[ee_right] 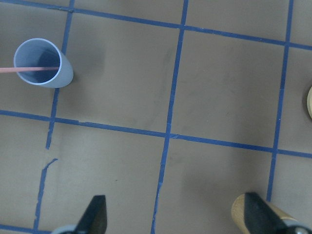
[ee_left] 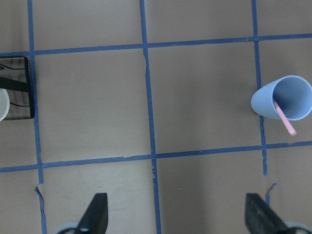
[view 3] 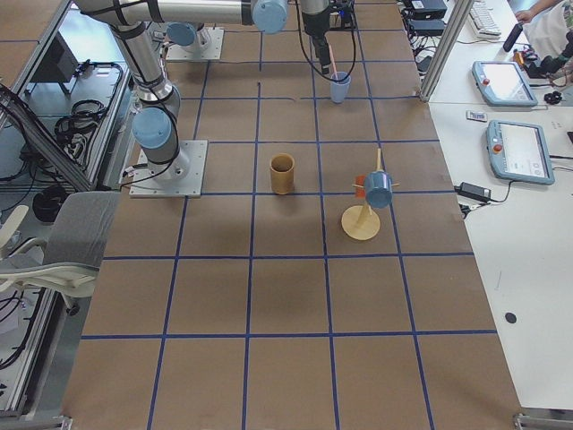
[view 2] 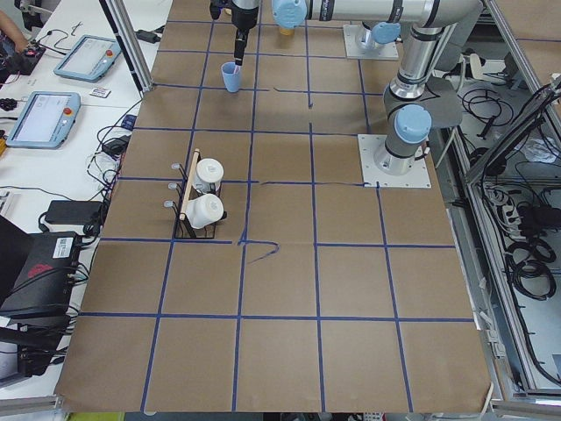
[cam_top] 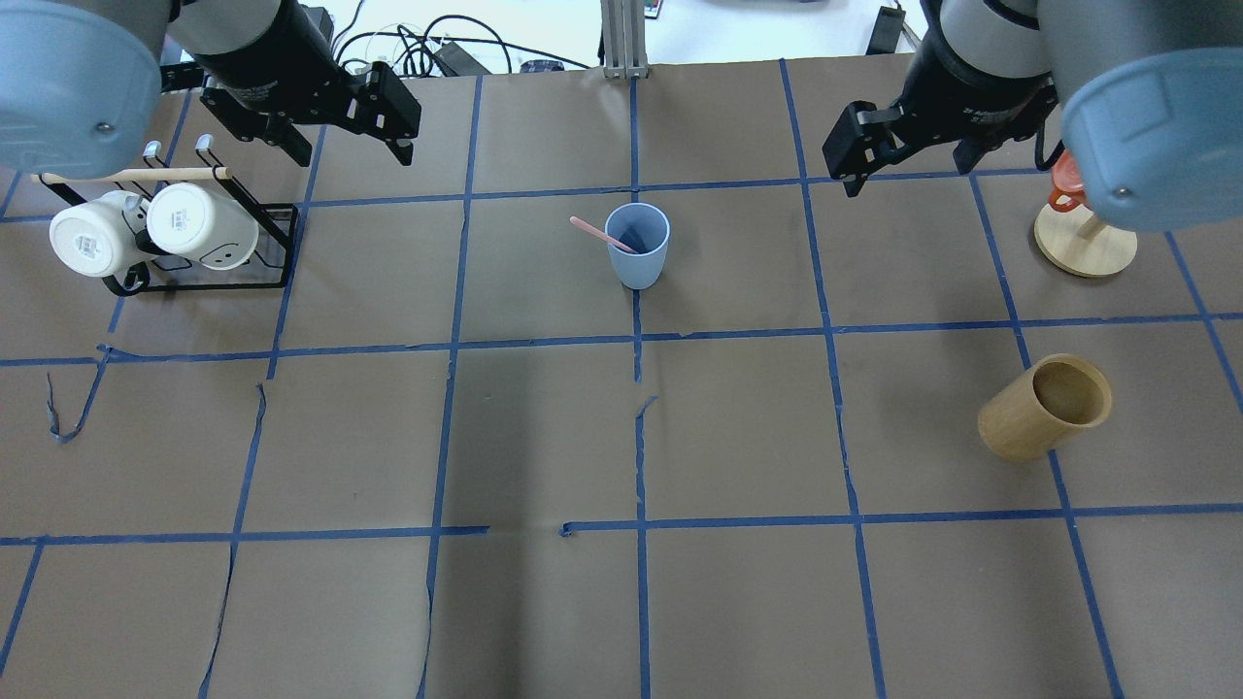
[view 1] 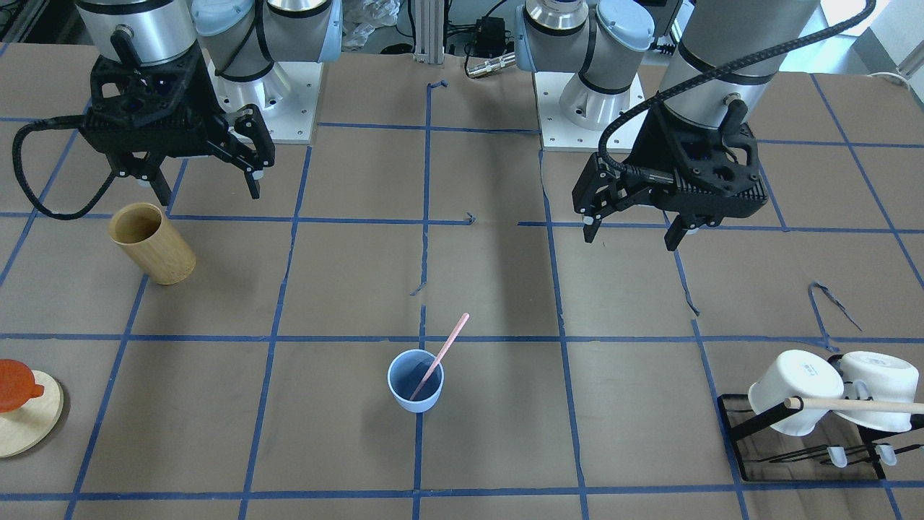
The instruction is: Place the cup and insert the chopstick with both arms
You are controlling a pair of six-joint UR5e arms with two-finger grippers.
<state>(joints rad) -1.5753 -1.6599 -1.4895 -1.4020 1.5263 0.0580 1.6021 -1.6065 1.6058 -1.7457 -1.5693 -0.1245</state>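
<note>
1. The cup [view 1: 416,383] stands upright on the desk [view 1: 491,448]. It sits on a blue tape line near the desk's middle, on the side away from the robot's bases.
2. The chopstick [view 1: 444,350] is in the cup. Its lower end rests inside and the shaft leans on the rim. The upper end sticks out well above the rim, tilted toward the robot's left side.
3. The left claw [view 1: 632,237] hangs above the desk with its fingers spread wide and nothing between them. It is well apart from the cup.
4. The right claw [view 1: 208,189] also hangs above the desk, fingers spread and holding nothing, well apart from the cup.
5. A tan wooden cup [view 1: 151,244] stands near the right claw, not touching it.
6. A black rack [view 1: 733,426] carries two white mugs [view 1: 794,390] beside a wooden dowel on the robot's left.
7. A round wooden stand [view 1: 25,426] with an orange piece on it sits on the robot's right.
</note>
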